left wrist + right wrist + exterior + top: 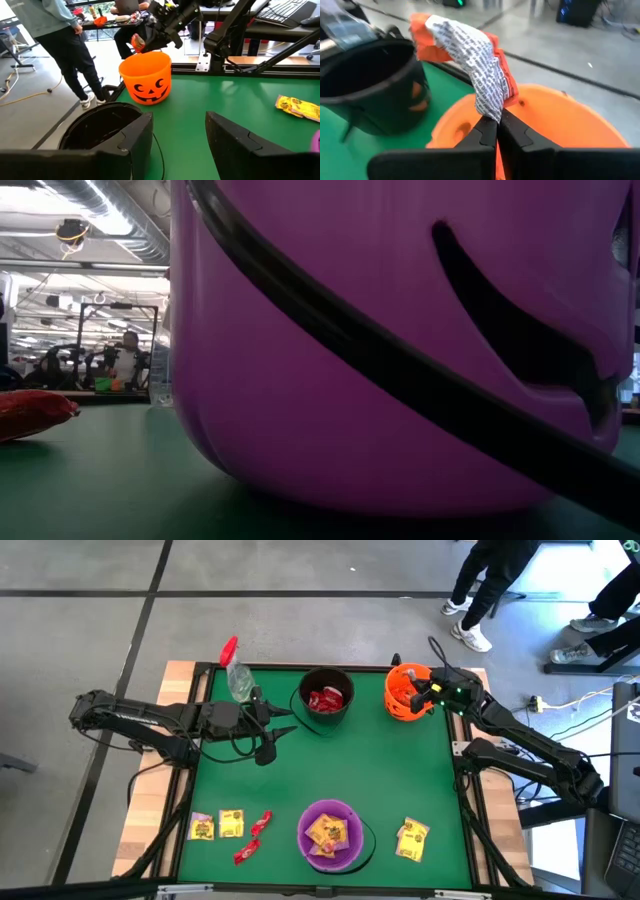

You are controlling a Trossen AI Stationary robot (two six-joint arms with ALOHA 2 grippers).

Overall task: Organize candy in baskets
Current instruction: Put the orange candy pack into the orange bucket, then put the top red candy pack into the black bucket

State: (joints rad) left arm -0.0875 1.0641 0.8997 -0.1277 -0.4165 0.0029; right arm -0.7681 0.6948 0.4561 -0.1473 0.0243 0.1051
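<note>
Holding a Candy Packet Over the Orange Bucket

An orange-red wrapped candy packet (470, 60) with a grey printed back is pinched between the closed fingers of the right gripper (497, 125), directly above the round orange plastic bucket (407, 692) with a pumpkin face. Just beside that bucket, the round black plastic bucket (325, 698) is seen with red packets inside. Beyond the black bucket, away from the orange one, the left gripper (283, 723) is held partly open and empty. Well apart from the orange bucket stands the purple plastic bucket (330, 833), with yellow packets (327, 832) inside.
</note>
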